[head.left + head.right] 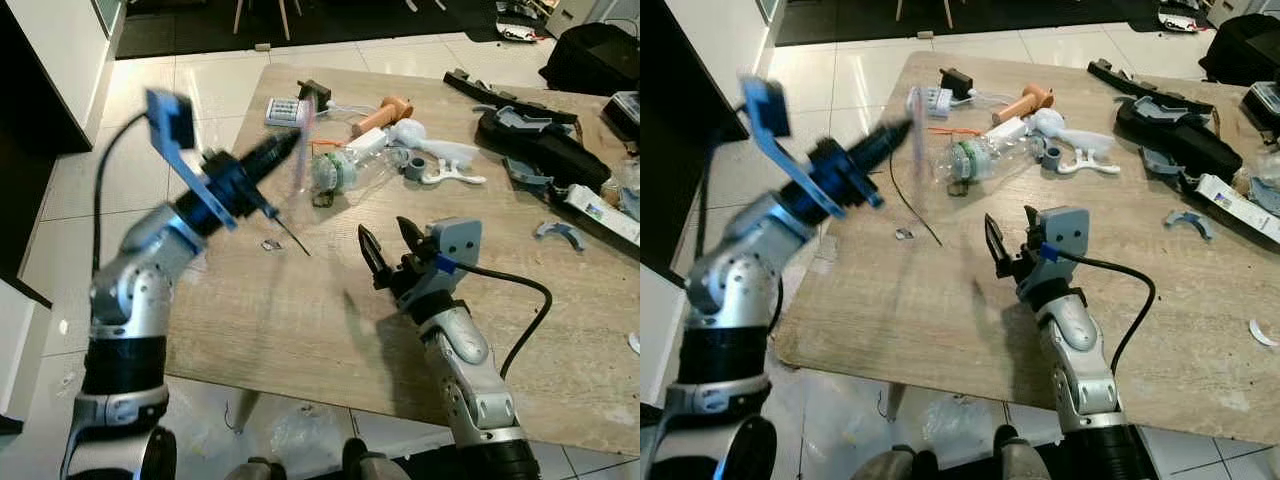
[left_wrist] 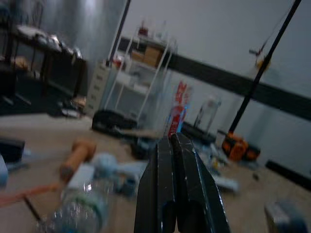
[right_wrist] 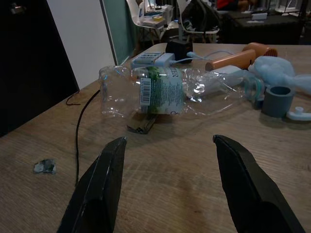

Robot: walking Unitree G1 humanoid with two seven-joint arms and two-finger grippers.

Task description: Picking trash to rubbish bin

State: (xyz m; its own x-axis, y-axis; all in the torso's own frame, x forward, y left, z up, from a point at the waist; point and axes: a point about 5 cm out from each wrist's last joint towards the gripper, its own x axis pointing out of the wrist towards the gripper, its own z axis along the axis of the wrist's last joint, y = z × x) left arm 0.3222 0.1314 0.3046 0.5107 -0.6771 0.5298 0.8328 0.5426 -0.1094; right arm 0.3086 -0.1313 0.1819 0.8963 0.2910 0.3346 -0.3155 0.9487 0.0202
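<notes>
Left tool (image 2: 176, 145): raised above the pale wood-grain tabletop (image 1: 300, 330), motion-blurred in the head views; in its wrist view the two black fingers are pressed together with a thin reddish strip held at their tips.
Thin black wire (image 1: 908, 205): lies on the tabletop just left of the bottle, running toward the near edge; its far end is lost behind the blurred left arm.
Small crumpled scrap (image 1: 903, 234): on the tabletop beside the wire, too small to identify.
Clear crushed plastic bottle with a green label (image 3: 167, 91): on its side on the tabletop, untouched; its left end is smeared by the blur in the head views.
Small dark item (image 3: 142, 125): tucked against the bottle's near side, shape unclear.
Right tool (image 1: 392, 248): low over the tabletop, near side of the bottle, fingers spread wide and empty, pointing at the bottle.
Orange cylindrical handle (image 1: 382, 114): beyond the bottle.
Grey ring-shaped cap (image 3: 277, 101): right of the bottle's neck.
Black bags and cases (image 1: 535, 140): far right of the bottle, partly cut off by the frame edge.
</notes>
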